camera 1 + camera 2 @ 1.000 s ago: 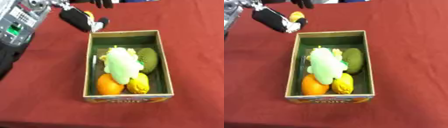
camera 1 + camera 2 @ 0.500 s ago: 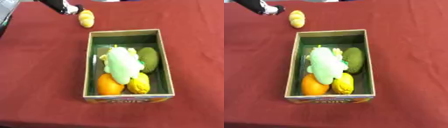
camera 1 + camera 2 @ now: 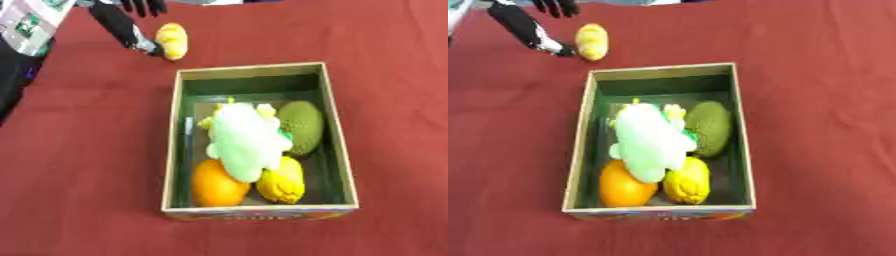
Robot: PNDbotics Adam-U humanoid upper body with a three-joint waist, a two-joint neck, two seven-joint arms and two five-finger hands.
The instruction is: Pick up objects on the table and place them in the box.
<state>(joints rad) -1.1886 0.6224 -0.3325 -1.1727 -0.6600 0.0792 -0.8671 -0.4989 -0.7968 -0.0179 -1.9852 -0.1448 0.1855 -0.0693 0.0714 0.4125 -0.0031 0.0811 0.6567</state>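
One left hand (image 3: 131,30) extended, fingertip near yellow fruit (image 3: 171,40)

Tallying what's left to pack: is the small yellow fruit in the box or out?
Out. The yellow fruit lies on the red table beyond the box, beside the left hand.

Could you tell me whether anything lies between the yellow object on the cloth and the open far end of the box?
Nothing visible does. The yellow object lies on bare red cloth just beyond the box, whose far end is unfilled. The left hand is right beside the object, on its left.

Left robot hand (image 3: 131,31) — partly cropped, blurred.
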